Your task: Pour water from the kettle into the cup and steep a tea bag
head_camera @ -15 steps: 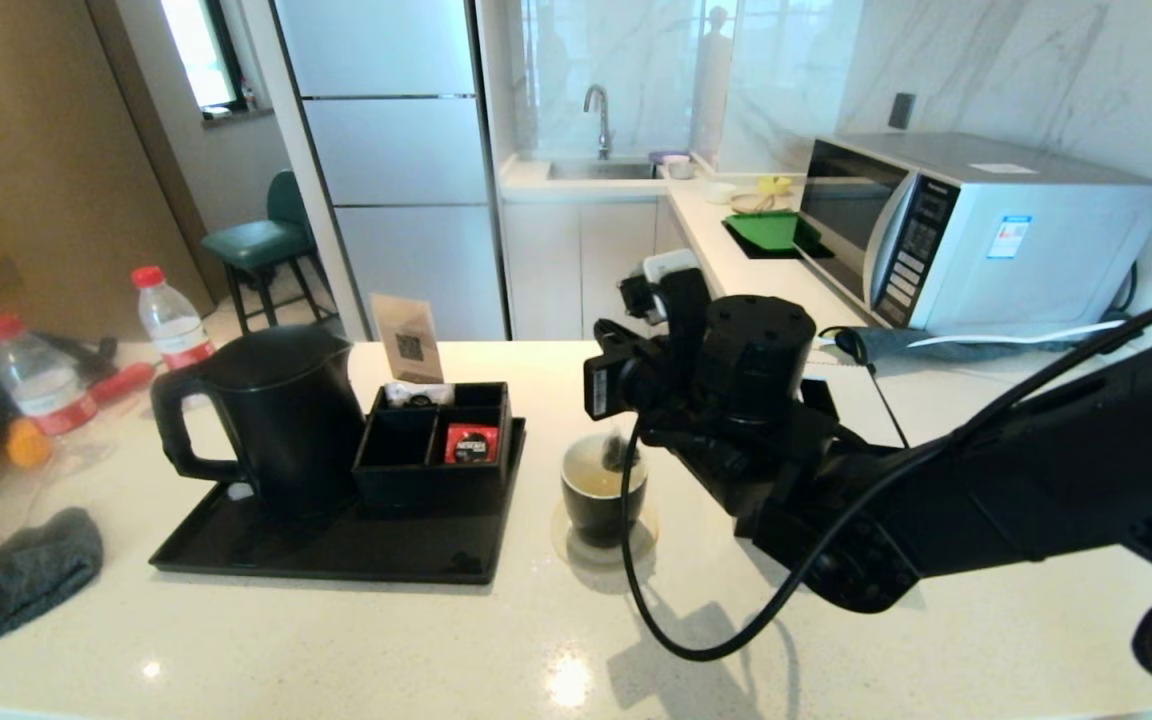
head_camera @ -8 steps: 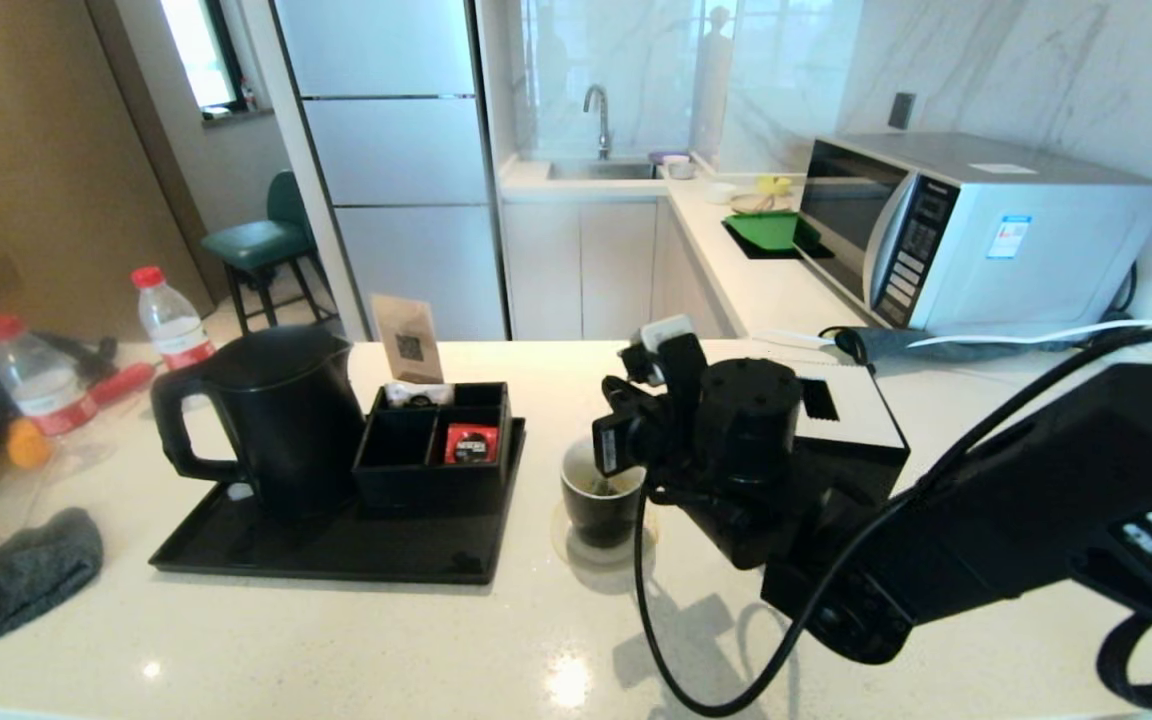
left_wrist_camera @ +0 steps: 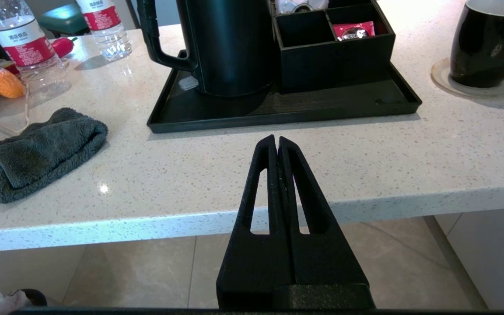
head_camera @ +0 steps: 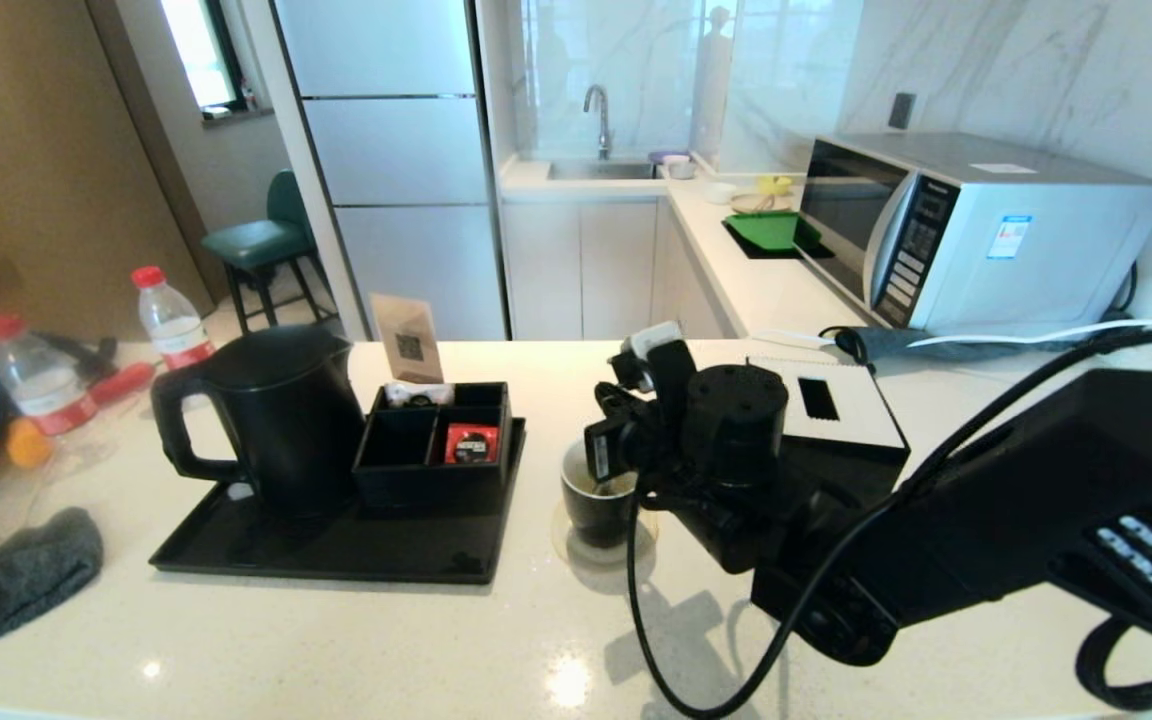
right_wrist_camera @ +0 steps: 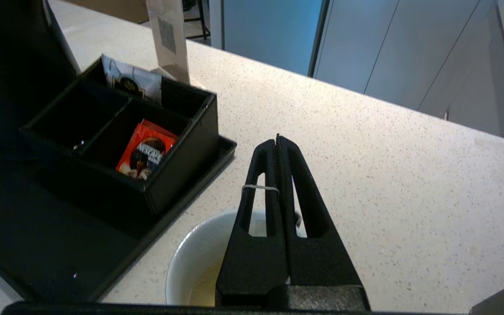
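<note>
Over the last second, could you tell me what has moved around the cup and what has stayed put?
The right gripper has come down over the cup, lowering the tea bag, which hung above the rim a second ago, out of sight. Its fingers stay shut with the string looped round one. The cup, the kettle on the tray and the parked left gripper, off the counter edge, have not moved.

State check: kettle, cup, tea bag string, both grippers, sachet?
kettle: upright on the black tray, lid on.
cup: upright on a coaster, pale yellowish water inside.
right gripper: above the cup, shut on the tea bag string.
left gripper: shut, empty, in front of the counter edge.
red sachet: lying in the organizer compartment.
</note>
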### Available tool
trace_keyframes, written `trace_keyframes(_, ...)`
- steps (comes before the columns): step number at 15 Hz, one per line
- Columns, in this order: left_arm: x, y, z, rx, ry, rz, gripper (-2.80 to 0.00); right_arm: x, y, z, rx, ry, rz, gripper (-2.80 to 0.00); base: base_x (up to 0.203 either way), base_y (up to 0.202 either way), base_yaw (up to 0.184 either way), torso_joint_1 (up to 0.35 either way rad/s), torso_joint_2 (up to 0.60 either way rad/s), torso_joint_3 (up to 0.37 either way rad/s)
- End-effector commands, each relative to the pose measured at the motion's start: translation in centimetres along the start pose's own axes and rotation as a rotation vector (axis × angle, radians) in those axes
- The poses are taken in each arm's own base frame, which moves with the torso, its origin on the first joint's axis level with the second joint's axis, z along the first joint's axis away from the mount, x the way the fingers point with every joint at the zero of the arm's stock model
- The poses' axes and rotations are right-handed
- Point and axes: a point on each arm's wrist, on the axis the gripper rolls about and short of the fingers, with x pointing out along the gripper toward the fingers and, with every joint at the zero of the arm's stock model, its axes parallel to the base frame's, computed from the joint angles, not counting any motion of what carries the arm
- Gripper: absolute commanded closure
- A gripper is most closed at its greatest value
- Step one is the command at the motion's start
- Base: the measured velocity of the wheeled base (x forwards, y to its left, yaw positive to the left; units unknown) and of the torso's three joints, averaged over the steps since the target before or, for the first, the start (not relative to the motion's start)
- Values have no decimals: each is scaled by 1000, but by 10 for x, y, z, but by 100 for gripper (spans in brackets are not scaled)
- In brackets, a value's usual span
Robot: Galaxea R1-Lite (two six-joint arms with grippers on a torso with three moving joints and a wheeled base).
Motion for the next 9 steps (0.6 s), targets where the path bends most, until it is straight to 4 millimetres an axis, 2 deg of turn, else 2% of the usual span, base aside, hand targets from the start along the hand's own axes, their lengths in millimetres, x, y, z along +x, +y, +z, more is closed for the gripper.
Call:
trace_keyframes(1, 0, 0, 0, 1, 0, 0, 0, -1, -2, 21, 18, -59, -6, 0, 0, 0, 0, 0, 0, 0)
trace_keyframes(4, 0, 0, 0, 1, 0, 0, 0, -6, -6, 40, 29, -93, -13, 0, 0, 0, 0, 0, 0, 0)
trace_keyframes(9, 0, 0, 0, 1, 0, 1, 0, -13, -12, 51, 34, -112, -30, 0, 0, 0, 0, 0, 0, 0)
